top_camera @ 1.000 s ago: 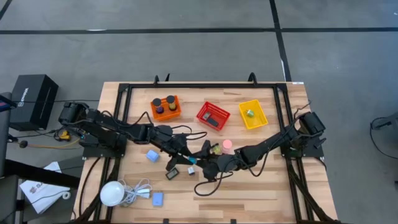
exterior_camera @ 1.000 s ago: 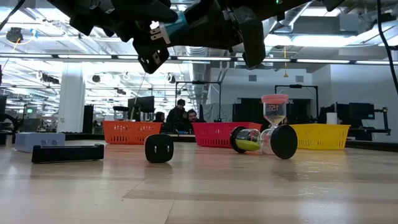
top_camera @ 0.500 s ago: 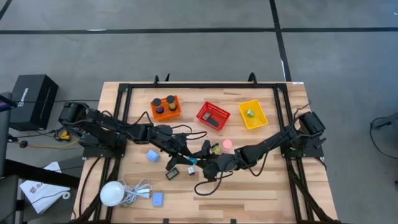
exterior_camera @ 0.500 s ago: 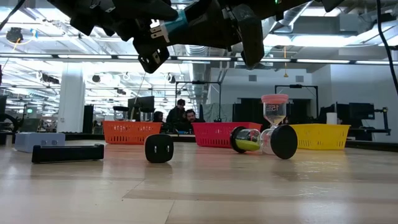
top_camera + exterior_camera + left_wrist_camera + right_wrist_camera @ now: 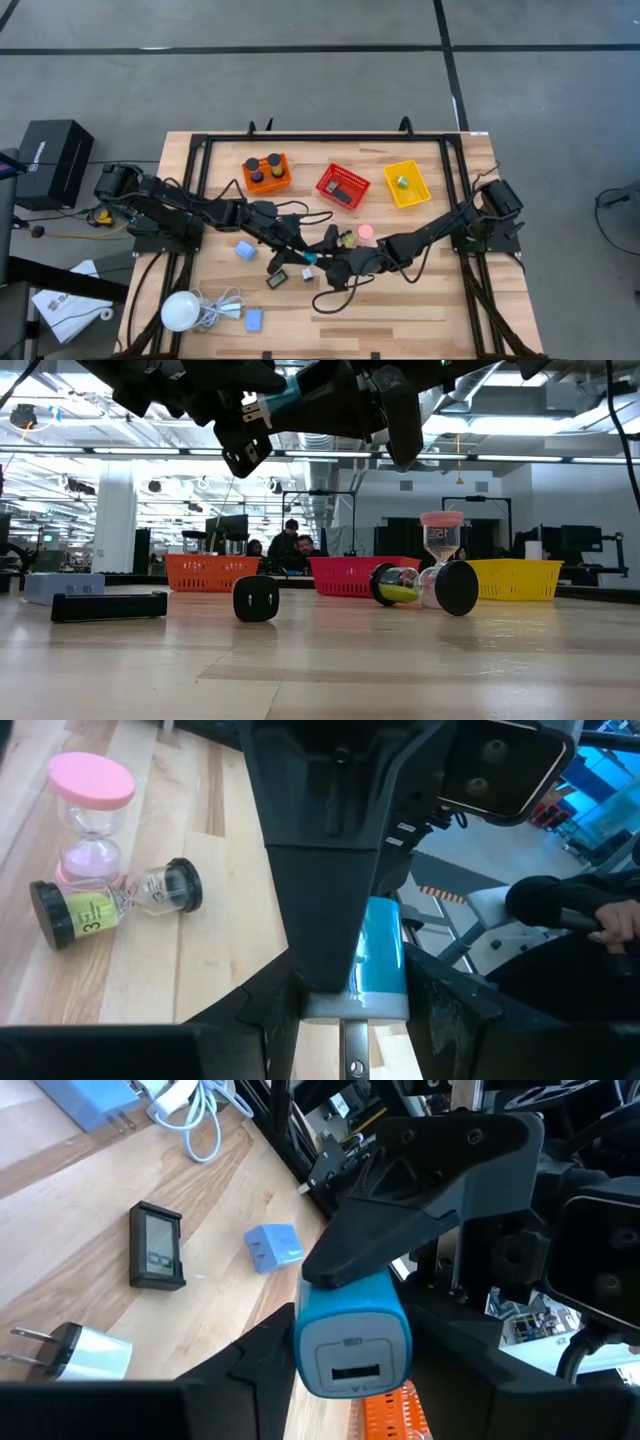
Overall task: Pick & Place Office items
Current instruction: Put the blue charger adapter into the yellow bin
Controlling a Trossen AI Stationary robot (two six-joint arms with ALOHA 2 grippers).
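A light-blue charger block [image 5: 310,258] hangs over the table's middle, between both grippers. My left gripper [image 5: 302,254] reaches it from the left and my right gripper [image 5: 320,263] from the right; both are shut on it. In the low view the block [image 5: 283,404] is well above the wood. Below stand a pink-capped sand timer [image 5: 366,232], upright, and a black-capped timer with a green label [image 5: 412,585], lying on its side. A black adapter [image 5: 256,599] and a black bar [image 5: 108,605] rest on the table. My left gripper holds the block's grey end [image 5: 355,1005], pinched between its two fingers [image 5: 278,1012]. The block is lifted clear of the table. The right arm's finger [image 5: 320,870] covers most of it in this view. My right gripper pinches the block at its socket end [image 5: 350,1365] between its two fingers [image 5: 262,1365], roughly level from the table's right. The left arm's finger [image 5: 400,1190] lies on the block's upper face. The block is clear of the table.
Orange basket [image 5: 266,173], red basket [image 5: 343,186] and yellow basket [image 5: 407,184] line the far side. A small black display [image 5: 157,1245], a light-blue piece [image 5: 273,1245] and a white plug [image 5: 75,1352] lie under the arms. A white bulb with cable [image 5: 180,310] sits near left.
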